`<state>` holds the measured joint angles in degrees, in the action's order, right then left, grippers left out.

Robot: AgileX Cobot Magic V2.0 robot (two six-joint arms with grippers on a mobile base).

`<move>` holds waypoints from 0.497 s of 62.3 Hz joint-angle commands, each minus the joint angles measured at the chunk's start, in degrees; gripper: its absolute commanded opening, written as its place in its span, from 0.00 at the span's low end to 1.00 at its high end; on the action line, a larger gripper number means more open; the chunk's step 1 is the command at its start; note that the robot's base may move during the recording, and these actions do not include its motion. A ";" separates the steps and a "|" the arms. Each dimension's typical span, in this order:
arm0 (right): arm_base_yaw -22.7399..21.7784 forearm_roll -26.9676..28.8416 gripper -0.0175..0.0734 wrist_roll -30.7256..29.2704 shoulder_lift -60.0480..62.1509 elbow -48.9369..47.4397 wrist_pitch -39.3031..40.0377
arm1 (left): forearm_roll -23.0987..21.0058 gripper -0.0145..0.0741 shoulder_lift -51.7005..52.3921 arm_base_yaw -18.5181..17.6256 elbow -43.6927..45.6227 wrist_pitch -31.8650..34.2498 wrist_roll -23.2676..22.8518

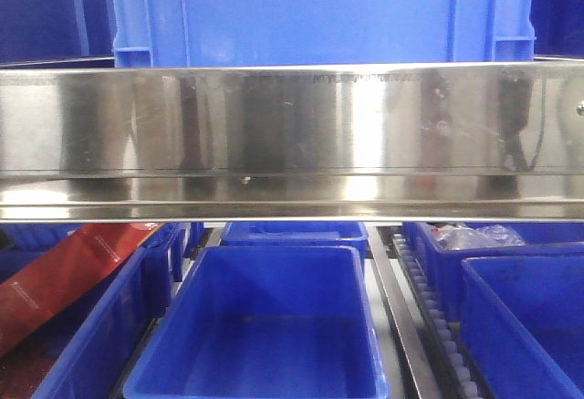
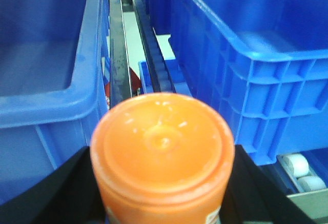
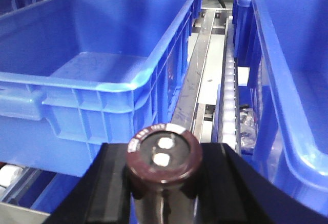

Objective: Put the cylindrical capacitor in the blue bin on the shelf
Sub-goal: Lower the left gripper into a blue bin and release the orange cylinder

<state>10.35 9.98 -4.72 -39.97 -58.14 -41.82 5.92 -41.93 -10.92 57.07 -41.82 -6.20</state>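
The right end effector (image 3: 165, 185) is gripping the cylindrical capacitor (image 3: 164, 155), its 2 black fingers (image 3: 105, 183) pressing against the dark brown body from either side. The capacitor is standing upright in that grip, its dark brown top with 2 pale terminals facing the wrist camera. It is hanging in front of and just outside the near corner of a blue bin (image 3: 102, 116), over the gap where a roller track (image 3: 229, 90) is running between that bin and a second bin (image 3: 307, 80) on the right.

The left end effector (image 2: 162, 193) is closed around an orange cylinder (image 2: 163, 142), with black fingers (image 2: 56, 193) sitting against both of its sides. The cylinder is hovering between 2 more blue containers, a left one (image 2: 51, 101) and a right one (image 2: 266, 70).

From the front view, the shelf (image 1: 292, 134) is showing a broad stainless-steel rail across the middle, carrying a blue crate (image 1: 319, 11) on top. Below it, a centre bin (image 1: 274, 255) is sitting open, a red package (image 1: 73, 271) is leaning at the left, and clear plastic items (image 1: 474, 235) are lying in a bin at the right.
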 commanded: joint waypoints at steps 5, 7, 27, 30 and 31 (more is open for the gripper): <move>0.06 0.43 0.02 -0.27 0.26 -0.55 2.17 | -0.52 0.04 0.26 -0.05 0.17 2.23 -0.45; 0.06 0.54 0.02 -0.27 0.26 -0.55 2.17 | -0.36 0.04 0.15 -0.05 0.51 2.65 0.24; 0.06 1.14 0.02 -0.27 0.26 -0.55 2.17 | -14.18 0.04 -16.62 -0.16 19.75 -0.83 17.28; 0.06 1.14 0.02 -0.27 0.26 -0.55 2.17 | -17.58 0.04 -20.36 -0.16 23.02 -1.22 19.21; 0.06 1.14 0.02 -0.27 0.26 -0.55 2.17 | -19.32 0.04 -21.43 -0.26 24.06 -1.36 19.87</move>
<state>10.35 11.05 -4.72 -39.97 -58.14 -41.37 -6.64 -58.13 -10.92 75.63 -42.72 9.71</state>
